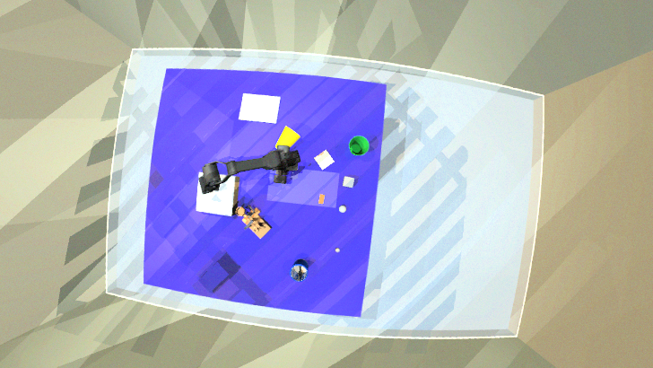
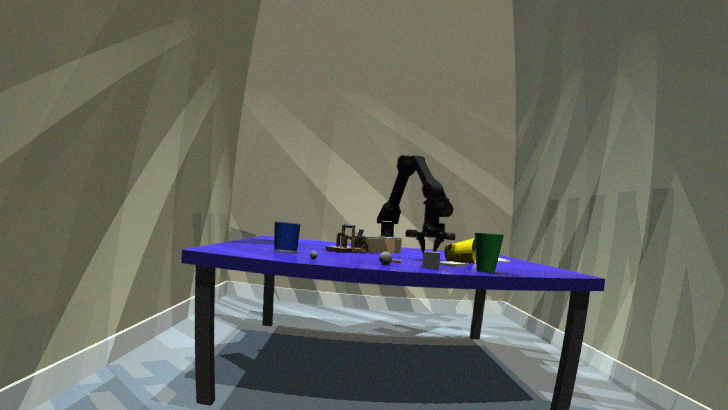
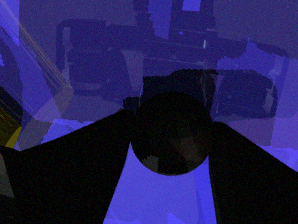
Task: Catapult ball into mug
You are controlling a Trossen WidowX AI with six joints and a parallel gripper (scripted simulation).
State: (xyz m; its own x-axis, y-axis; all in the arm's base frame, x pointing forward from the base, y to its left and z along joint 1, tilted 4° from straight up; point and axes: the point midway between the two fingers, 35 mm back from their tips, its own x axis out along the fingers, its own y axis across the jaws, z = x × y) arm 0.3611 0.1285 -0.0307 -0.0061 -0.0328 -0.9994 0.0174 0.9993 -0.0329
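My gripper (image 2: pixel 429 248) (image 3: pixel 172 125) points straight down at the table top. It is shut on a dark ball (image 3: pixel 171 134), with one finger on each side. The arm hides the ball in the top view, and I cannot make it out in the exterior view. The wooden catapult (image 1: pixel 261 231) (image 2: pixel 346 249) stands beside the arm's base block, with its round cup end near the block. The blue mug (image 1: pixel 299 270) (image 2: pixel 286 237) stands upright beyond the catapult, near the bottom edge in the top view.
A yellow cup (image 1: pixel 287 136) (image 2: pixel 460 250) lies on its side close to the gripper. A green cup (image 1: pixel 359 145) (image 2: pixel 489 252) stands upright. A grey cube (image 1: pixel 348 181) (image 2: pixel 430 260), a larger pale ball (image 1: pixel 343 208) (image 2: pixel 385 258) and a smaller one (image 1: pixel 337 249) (image 2: pixel 313 254) rest on the table.
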